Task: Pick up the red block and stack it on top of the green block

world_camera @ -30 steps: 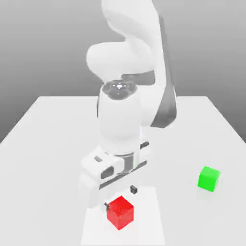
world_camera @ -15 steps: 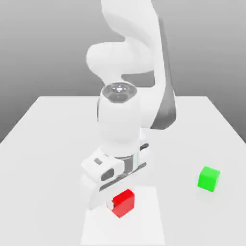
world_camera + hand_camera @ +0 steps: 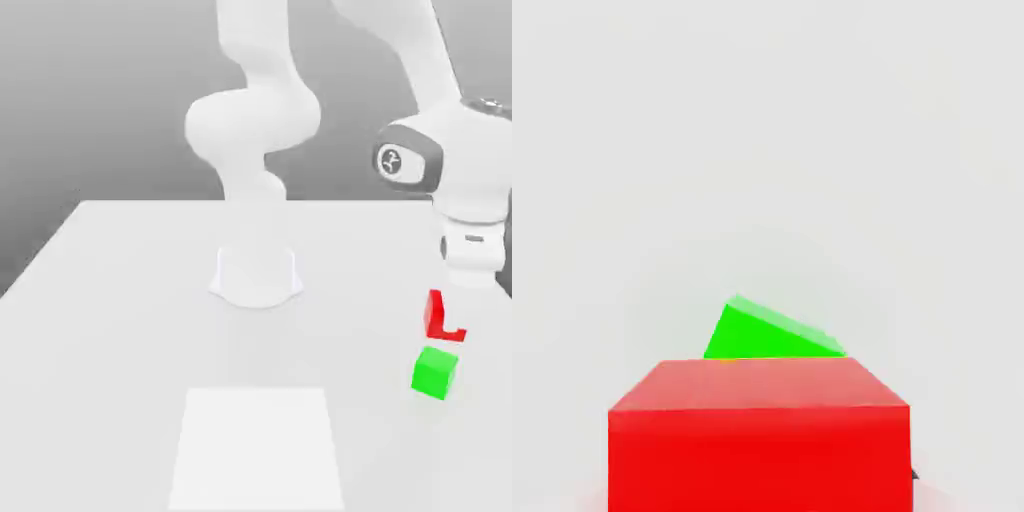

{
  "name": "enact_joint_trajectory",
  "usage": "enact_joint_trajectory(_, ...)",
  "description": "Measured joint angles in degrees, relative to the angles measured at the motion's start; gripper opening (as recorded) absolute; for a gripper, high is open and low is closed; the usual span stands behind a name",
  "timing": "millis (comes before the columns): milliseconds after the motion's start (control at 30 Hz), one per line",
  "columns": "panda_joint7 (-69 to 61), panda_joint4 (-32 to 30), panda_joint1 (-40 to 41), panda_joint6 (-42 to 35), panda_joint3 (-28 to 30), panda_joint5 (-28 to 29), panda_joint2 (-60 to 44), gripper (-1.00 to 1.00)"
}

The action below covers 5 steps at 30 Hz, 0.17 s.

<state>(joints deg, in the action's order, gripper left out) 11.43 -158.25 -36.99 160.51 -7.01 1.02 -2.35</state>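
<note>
Since the earlier frame, the red block [image 3: 440, 318] had travelled from lower centre to the right edge, pinched in the jaws, hanging just above the green block [image 3: 435, 372] on the table [image 3: 130, 300].

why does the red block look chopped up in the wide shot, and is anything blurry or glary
Exterior view: the red block shows as an L-shaped sliver, most of it hidden under the pale claw; soft even light, a faint shadow beside the green block, no glare. Hand view: the red block looms large and crisp, covering part of the green block.
</note>
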Motion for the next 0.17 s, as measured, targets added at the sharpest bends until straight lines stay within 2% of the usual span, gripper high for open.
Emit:
enact_joint_trajectory(33,0.52,0.08,-0.25,1.96,0.44,0.72,-2.04,-1.0)
enact_joint_trajectory(67,1.04,0.14,-0.42,3.48,0.76,1.44,-3.64,1.0)
enact_joint_trajectory(167,1.04,0.14,-0.42,3.48,0.76,1.44,-3.64,1.0)
